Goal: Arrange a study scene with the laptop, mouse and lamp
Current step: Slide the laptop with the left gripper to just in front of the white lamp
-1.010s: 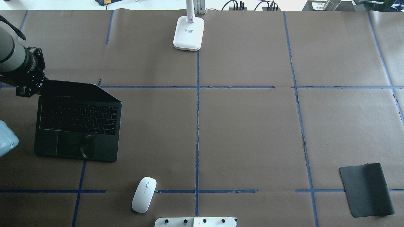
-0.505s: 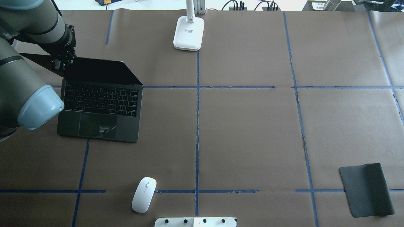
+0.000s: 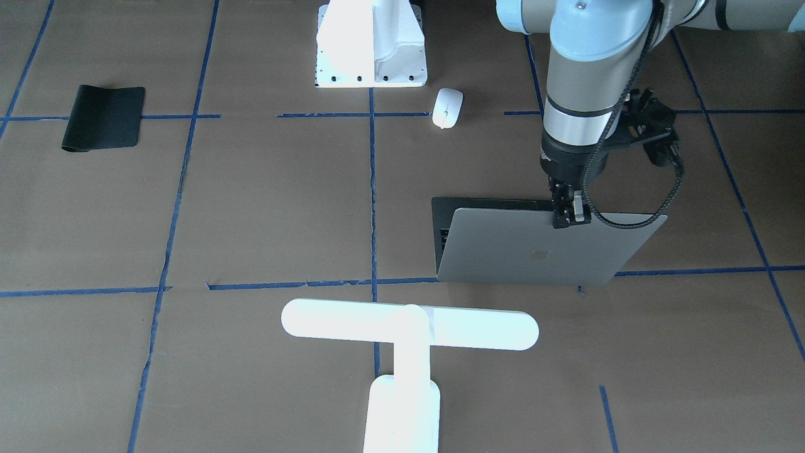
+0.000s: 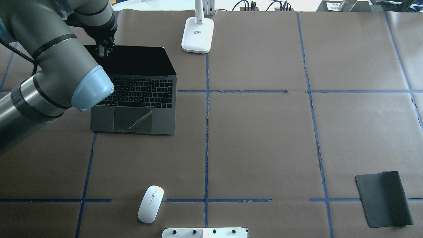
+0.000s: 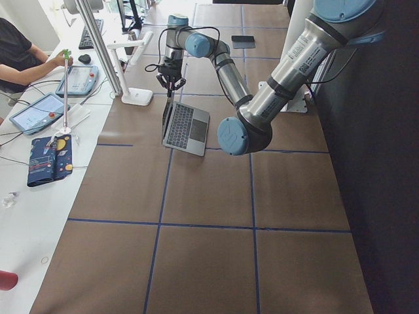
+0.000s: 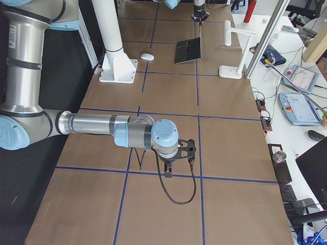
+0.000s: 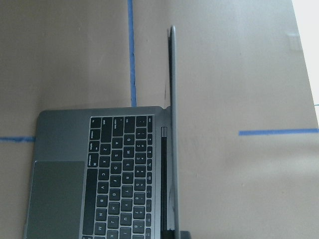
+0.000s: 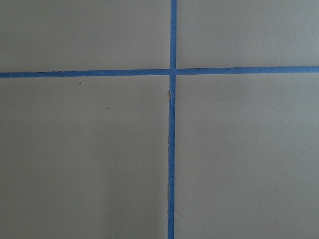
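Gripping the laptop [image 4: 162, 122] lid with the left end effector [image 4: 105, 51]

Clamped on the top edge of the open lid, left of the lid's middle, with one finger on each face of the panel. Seen edge-on in the left wrist view, with the lid close to upright and the keyboard and trackpad level beside it. Positioned in the far left part of the surface [image 4: 264, 138], keys toward the robot and logo side toward the operators. Not possible to tell whether the base touches the brown paper.

Standing at the far edge of the surface near its middle: lamp [image 4: 197, 34], near the laptop's right rear corner but apart from it, with its bar crosswise in the front-facing view.

Lying at the near edge, just left of the white pedestal [image 4: 205, 232] and well apart from the laptop: mouse [image 4: 150, 204].

Lying at the near right corner: black mat [image 4: 384, 198].

Pointing down over a crossing of blue tape lines, far from every item: right end effector [image 6: 170, 164]. Cannot tell whether released or clenched, with no fingers in its own wrist view.
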